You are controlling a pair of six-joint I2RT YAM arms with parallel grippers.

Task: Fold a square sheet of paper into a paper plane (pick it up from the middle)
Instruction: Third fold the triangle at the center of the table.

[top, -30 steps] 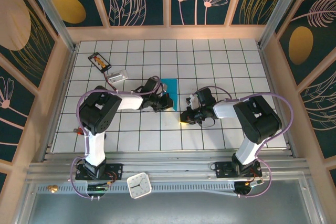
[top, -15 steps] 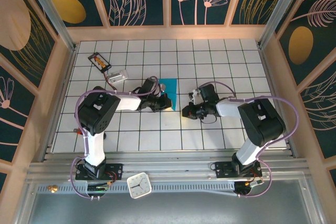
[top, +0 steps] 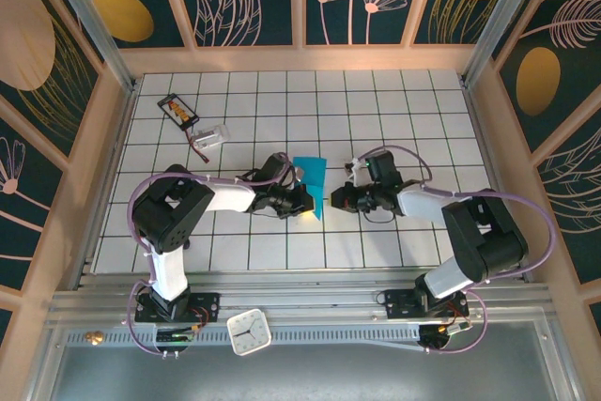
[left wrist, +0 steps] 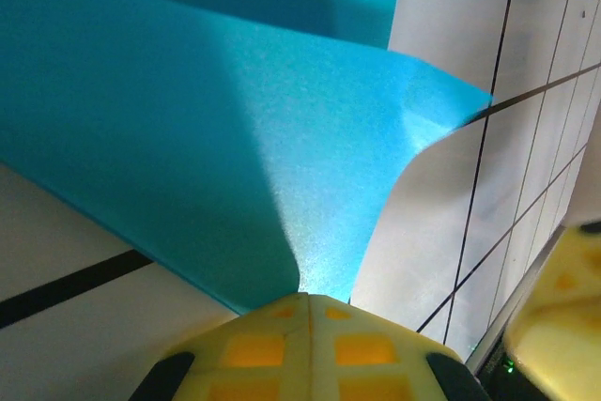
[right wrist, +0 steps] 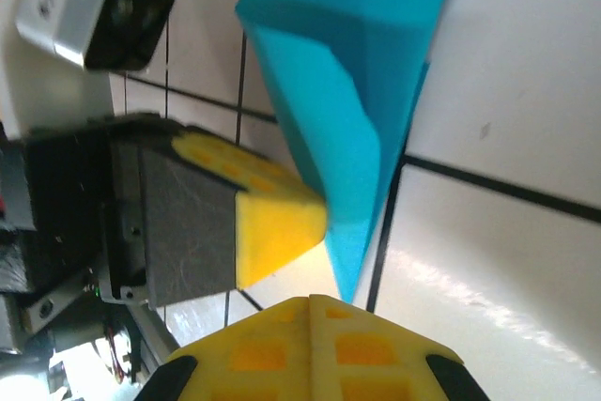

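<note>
**Item: teal-blue paper plane, part-folded, between two closed sets of jaws**

**Location.** The paper plane (top: 313, 183) lies near the middle of the white tiled counter (top: 394, 110). In the top view it is a narrow wedge, broad end toward the far wall and point toward the arm bases. It sits between the two grippers, with one on each side of its pointed end.

**Condition.** There is a centre crease, with layered flaps visible in the right wrist view. One corner curls up off the tiles and casts a shadow in the left wrist view.

**Left gripper** (top: 302, 202). The jaws are closed, yellow pads together. In the left wrist view the paper narrows straight down into the seam between the pads, so they appear to pinch its edge. The right wrist view shows the same yellow tip touching the plane's flank close to the point.

**Right gripper** (top: 340, 198). The jaws are closed with nothing seen between them. In the right wrist view the plane's point ends just in front of the pads, slightly to one side of the seam. Whether it touches them cannot be told.

**Other contents of counter.**
- A small black card with orange marks (top: 178, 110) lies at the far left corner, well apart from the plane.
- A small pale block with a thin lead (top: 212, 135) lies just beside the card.
- A white clock (top: 249, 332) rests on the rail between the arm bases.
</note>
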